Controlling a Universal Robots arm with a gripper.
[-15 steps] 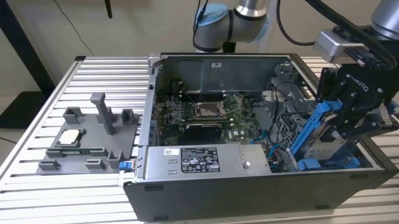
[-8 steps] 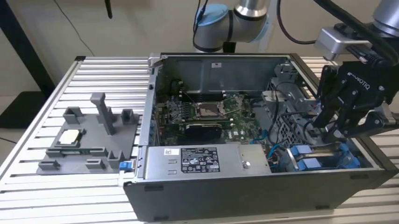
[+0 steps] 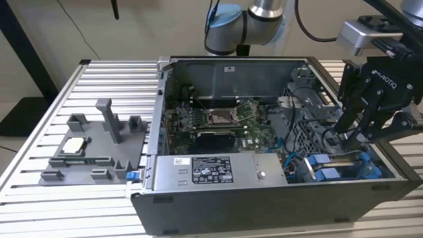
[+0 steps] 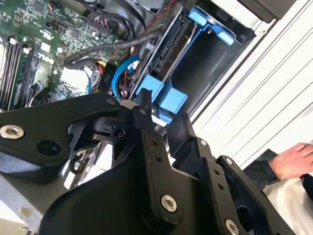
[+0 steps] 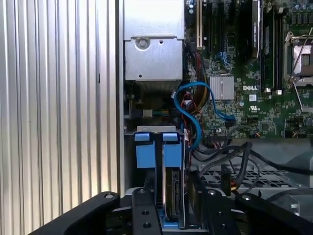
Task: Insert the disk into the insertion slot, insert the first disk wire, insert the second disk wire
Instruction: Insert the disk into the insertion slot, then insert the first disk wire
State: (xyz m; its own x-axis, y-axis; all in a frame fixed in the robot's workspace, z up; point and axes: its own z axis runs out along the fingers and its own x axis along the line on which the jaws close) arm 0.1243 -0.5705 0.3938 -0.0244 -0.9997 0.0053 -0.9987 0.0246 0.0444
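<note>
Hanging: arm (image 3: 264, 12) over disk (image 5: 172, 195) | seated in insertion slot (image 3: 305, 135) | power-supply box (image 3: 211, 171) white-labelled

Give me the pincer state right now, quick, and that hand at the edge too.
Pincer: part open; it is down at the disk inside the case.
Person's hand: beside the case; whether it holds anything cannot be told.

Over on the ribbed aluminium desk (image 3: 99, 79), a grey plastic fixture block (image 3: 92, 148) sits to the exterior view's left of the open dark-grey metal computer case (image 3: 264, 208). Inside: green motherboard (image 3: 225, 116), grey labelled power-supply box (image 3: 211, 171) along the near wall, looping blue cable (image 5: 197, 131) close by.
</note>
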